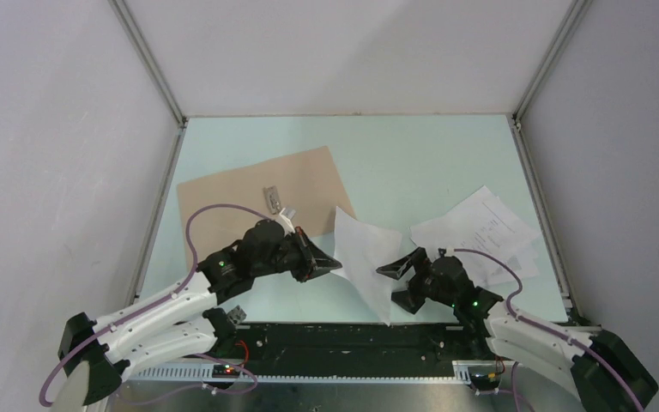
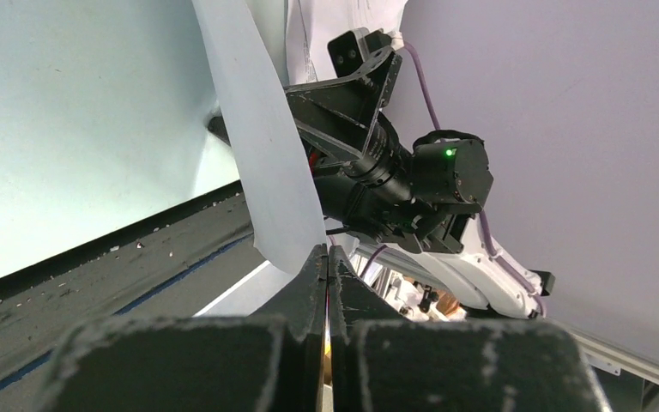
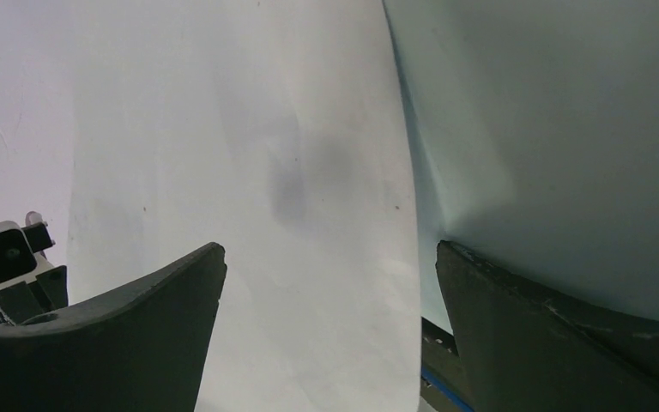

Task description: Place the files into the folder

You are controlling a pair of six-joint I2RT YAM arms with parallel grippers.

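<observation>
Thin white paper sheet point(image 1: 367, 253), light and floppy: your left pincer point(image 1: 335, 264) pinches one edge; close your wide right pincer point(image 1: 391, 284) on the opposite edge.

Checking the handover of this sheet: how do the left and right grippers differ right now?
The left gripper is shut, pinching the edge of the raised white sheet; the right gripper is open and grips nothing. The left gripper sits by the folder; the right gripper sits by the pile of loose sheets. Both point inward at the same sheet from opposite sides.
</observation>
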